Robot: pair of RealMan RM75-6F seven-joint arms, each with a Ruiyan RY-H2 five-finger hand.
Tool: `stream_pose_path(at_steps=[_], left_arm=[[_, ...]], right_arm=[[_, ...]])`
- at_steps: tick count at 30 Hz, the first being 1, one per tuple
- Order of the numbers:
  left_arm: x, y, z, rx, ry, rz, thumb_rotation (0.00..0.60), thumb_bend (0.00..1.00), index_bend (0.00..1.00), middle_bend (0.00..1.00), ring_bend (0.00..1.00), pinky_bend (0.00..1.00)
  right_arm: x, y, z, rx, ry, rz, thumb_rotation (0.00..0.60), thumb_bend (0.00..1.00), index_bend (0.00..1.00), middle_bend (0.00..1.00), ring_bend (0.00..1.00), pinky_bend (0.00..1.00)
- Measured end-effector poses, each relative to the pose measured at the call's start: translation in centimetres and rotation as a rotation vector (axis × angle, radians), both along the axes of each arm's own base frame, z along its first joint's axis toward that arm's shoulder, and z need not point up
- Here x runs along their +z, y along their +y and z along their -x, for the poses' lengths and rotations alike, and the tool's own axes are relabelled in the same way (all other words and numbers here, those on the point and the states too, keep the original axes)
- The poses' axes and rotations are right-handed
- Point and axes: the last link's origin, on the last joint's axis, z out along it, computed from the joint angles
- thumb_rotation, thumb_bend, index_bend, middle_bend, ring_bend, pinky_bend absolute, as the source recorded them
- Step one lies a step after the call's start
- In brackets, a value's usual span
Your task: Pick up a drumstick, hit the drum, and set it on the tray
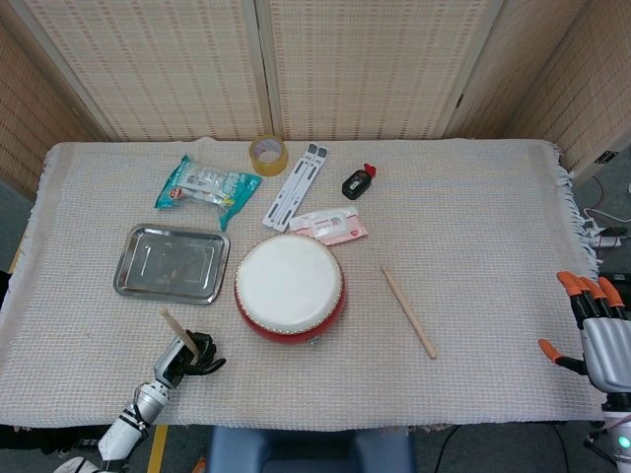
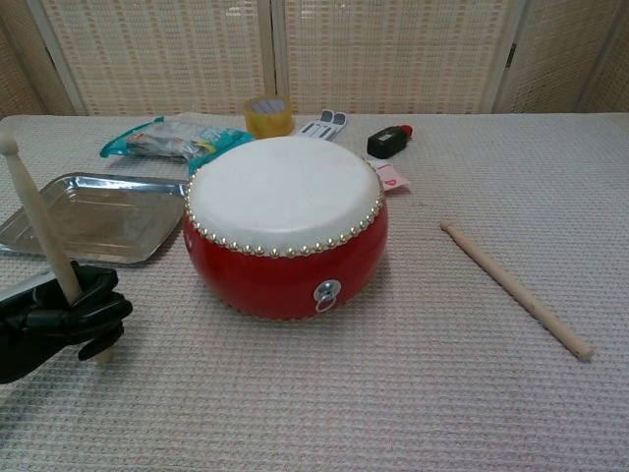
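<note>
Two drumsticks in sight. Far left, black left hand (image 2: 54, 320) gripping a pale wooden drumstick (image 2: 37, 218), held near upright with its rounded tip up, low end at the cloth, in front of a shiny metal tray (image 1: 170, 263) holding nothing. Just right of that, red drum (image 2: 286, 226) with white skin and a studded rim. Further right, second drumstick (image 1: 409, 312) flat on the cloth. Far right, right hand (image 1: 595, 333) off the table edge, orange-tipped fingers spread, holding nothing. No legible writing anywhere.
</note>
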Motion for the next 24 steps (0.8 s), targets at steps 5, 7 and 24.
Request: stream_pose_path(at_steps=[5, 7, 24], left_arm=[[-0.2, -0.13, 0.12, -0.007, 0.016, -0.001, 0.6, 0.19, 0.91, 0.96, 0.93, 0.88], [-0.27, -0.22, 0.16, -0.014, 0.024, 0.0, 0.6, 0.19, 0.91, 0.97, 0.93, 0.88], [-0.62, -0.22, 0.25, -0.027, 0.06, -0.014, 0.6, 0.24, 1.0, 1.0, 1.0, 0.99]], right_arm=[[-0.02, 0.0, -0.01, 0.0, 0.0, 0.0, 0.6, 0.18, 0.0, 0.08, 0.0, 0.03], [-0.03, -0.01, -0.02, 0.0, 0.0, 0.0, 0.6, 0.18, 0.0, 0.08, 0.0, 0.03], [-0.08, 0.02, -0.06, 0.001, 0.0, 0.001, 0.6, 0.18, 0.0, 0.08, 0.0, 0.03]])
